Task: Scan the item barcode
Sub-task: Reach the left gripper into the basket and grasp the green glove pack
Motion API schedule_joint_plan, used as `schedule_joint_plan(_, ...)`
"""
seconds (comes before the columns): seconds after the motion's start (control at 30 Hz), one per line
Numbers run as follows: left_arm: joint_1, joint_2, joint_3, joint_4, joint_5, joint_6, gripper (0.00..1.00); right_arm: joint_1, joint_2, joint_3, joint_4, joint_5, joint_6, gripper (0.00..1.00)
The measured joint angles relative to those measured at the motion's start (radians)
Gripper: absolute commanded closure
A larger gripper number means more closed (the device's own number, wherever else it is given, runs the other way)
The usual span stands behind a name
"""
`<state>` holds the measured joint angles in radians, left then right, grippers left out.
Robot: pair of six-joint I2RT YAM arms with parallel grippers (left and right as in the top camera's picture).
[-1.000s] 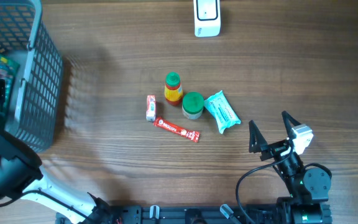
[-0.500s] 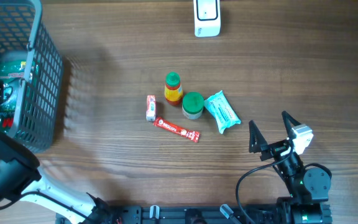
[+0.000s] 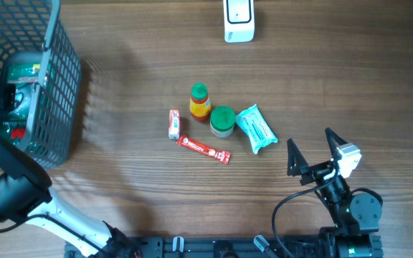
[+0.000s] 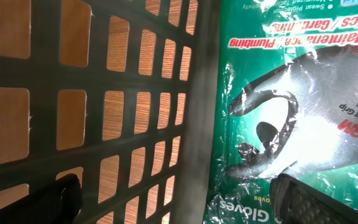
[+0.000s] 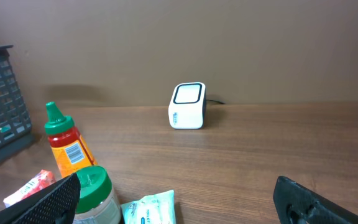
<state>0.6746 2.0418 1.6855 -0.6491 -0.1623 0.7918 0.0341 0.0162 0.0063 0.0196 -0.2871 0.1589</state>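
Well, far L: a grey mesh basket [image 3: 63, 86] is sitting at the edge of the surface [image 3: 135, 186], w/ a green glove pkt [image 4: 291, 93] lying inside against its wall. The left claw [image 4: 191, 199] is hanging inside the basket, fingers spread as wide as they go, gripping nothing; one tip is showing by the mesh, the other over the pkt. Mid-surface a cluster is lying: a small red-white pkt [image 3: 173, 123], a red sachet [image 3: 203, 149] just below it, a sauce bottle [image 3: 200, 102] w/ green cap standing upright, a green-lidded jar [image 3: 222, 121] just beside it, and a teal tissue pack [image 3: 255, 127] R of the jar. A white scanner [image 3: 239, 20] is sitting at the far edge, well apart from the cluster. Far R, the right claw [image 3: 310, 140] is hovering near the front edge, fully spread and empty
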Motion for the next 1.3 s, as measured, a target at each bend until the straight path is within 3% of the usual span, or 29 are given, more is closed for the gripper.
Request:
schedule_joint_plan(0.4,-0.005,-0.190,-0.046,0.052,0.048,-0.029,0.00,0.000,0.000,0.000,0.000,0.000,0.000,0.00)
schedule_joint_plan(0.53,-0.005,-0.220,-0.045,0.008,0.140,-0.080,0.00,0.000,0.000,0.000,0.000,0.000,0.000,0.00)
schedule_joint_plan(0.73,-0.052,-0.138,-0.045,-0.047,0.217,-0.124,0.00,0.000,0.000,0.000,0.000,0.000,0.000,0.00)
schedule_joint_plan(0.93,-0.138,0.006,-0.045,-0.055,0.157,-0.184,0.00,0.000,0.000,0.000,0.000,0.000,0.000,0.00)
schedule_joint_plan(1.3,-0.135,0.104,-0.045,-0.096,0.123,-0.259,0.00,0.000,0.000,0.000,0.000,0.000,0.000,0.00)
